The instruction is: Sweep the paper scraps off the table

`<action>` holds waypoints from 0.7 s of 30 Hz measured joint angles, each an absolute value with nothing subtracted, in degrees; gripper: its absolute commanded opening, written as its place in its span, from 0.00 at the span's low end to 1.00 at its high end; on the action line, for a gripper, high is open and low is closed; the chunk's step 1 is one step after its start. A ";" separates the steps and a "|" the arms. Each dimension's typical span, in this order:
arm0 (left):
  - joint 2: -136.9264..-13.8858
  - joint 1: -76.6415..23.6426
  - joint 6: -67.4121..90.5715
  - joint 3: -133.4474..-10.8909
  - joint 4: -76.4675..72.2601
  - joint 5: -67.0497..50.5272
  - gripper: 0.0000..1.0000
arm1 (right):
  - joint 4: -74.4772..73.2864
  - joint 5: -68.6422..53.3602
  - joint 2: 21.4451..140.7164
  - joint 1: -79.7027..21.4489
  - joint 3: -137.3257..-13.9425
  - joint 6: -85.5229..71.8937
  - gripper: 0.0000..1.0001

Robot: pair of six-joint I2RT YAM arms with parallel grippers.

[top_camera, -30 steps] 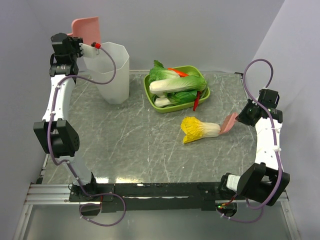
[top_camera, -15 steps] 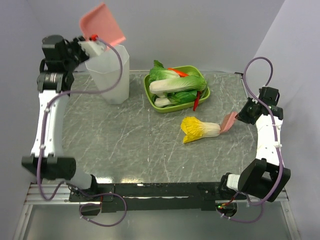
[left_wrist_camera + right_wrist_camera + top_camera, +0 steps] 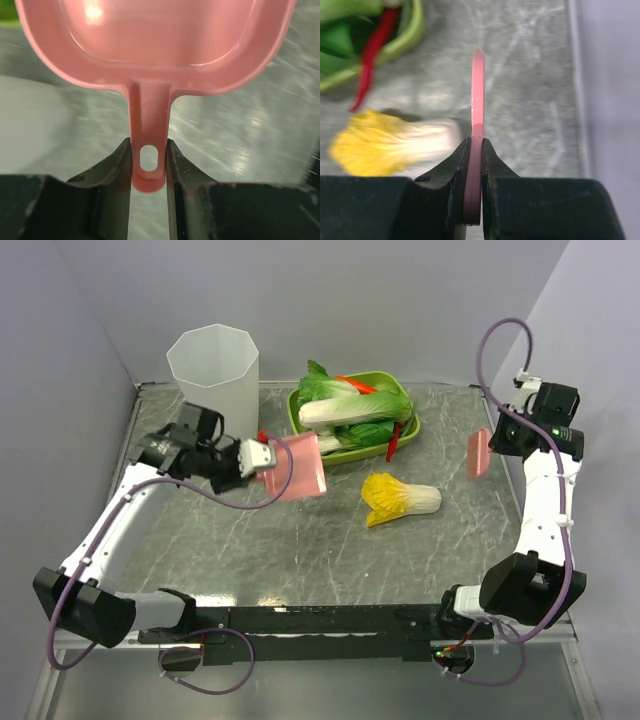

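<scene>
No paper scraps visible on the table (image 3: 300, 540), sweeping apparently complete; left gripper (image 3: 148, 161) clamps the pink dustpan (image 3: 298, 470) mid-left, right gripper (image 3: 476, 150) pinches a pink sweeper (image 3: 477, 453) upper right.

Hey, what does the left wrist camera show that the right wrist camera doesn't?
Only the left wrist view shows the pink dustpan, its handle clamped between the left jaws, with nothing lying in the visible part of the pan. Only the right wrist view shows a thin pink tool seen edge-on, clamped in the right jaws, plus the yellow toy cabbage and the red chilli. Both show the grey marble table and shut jaws holding something pink; neither shows any paper scraps.
</scene>
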State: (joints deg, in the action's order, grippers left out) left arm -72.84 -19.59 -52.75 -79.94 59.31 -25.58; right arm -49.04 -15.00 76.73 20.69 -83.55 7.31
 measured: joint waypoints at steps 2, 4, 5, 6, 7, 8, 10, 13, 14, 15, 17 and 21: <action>-72.66 -20.05 -52.12 -75.70 60.55 -26.02 0.01 | -47.29 -12.49 76.53 19.88 -82.02 12.82 0.00; -72.14 -20.14 -51.35 -71.05 61.49 -26.09 0.01 | -43.18 -9.17 75.59 18.26 -77.43 20.36 0.00; -71.81 -20.14 -51.22 -69.14 61.65 -26.02 0.01 | -40.97 -7.49 75.02 17.21 -74.30 24.18 0.00; -71.55 -20.14 -51.00 -67.68 61.67 -25.67 0.01 | -38.57 -5.89 74.32 16.25 -70.67 28.18 0.00; -71.31 -20.14 -50.65 -66.11 61.54 -25.32 0.01 | -36.82 -4.40 73.71 15.33 -67.33 31.75 0.00; -71.18 -20.14 -50.33 -64.77 61.54 -24.88 0.01 | -35.00 -3.05 72.97 14.48 -64.01 35.09 0.00; -71.35 -20.14 -49.80 -62.48 61.10 -23.55 0.01 | -31.75 -0.99 71.24 13.43 -58.06 41.32 0.00; -72.82 -20.14 -48.90 -60.49 60.05 -21.61 0.01 | -26.76 1.61 68.99 13.02 -51.68 48.95 0.00; -73.78 -20.14 -48.49 -59.96 59.53 -20.86 0.04 | -25.50 2.24 68.51 12.97 -50.37 50.59 0.00; -74.65 -20.14 -48.07 -59.57 58.92 -20.25 0.05 | -23.51 2.68 67.83 12.97 -48.64 52.51 0.00; -76.49 -20.14 -46.87 -58.65 57.17 -19.07 0.09 | -20.73 3.60 66.54 12.95 -45.65 55.75 0.00; -79.50 -20.14 -44.51 -57.21 53.69 -16.95 0.20 | -18.04 3.88 63.44 12.60 -39.72 59.99 0.00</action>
State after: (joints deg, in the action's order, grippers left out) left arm -79.50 -20.14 -44.51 -57.21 53.69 -16.95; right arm -18.04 3.88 63.44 12.60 -39.72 59.99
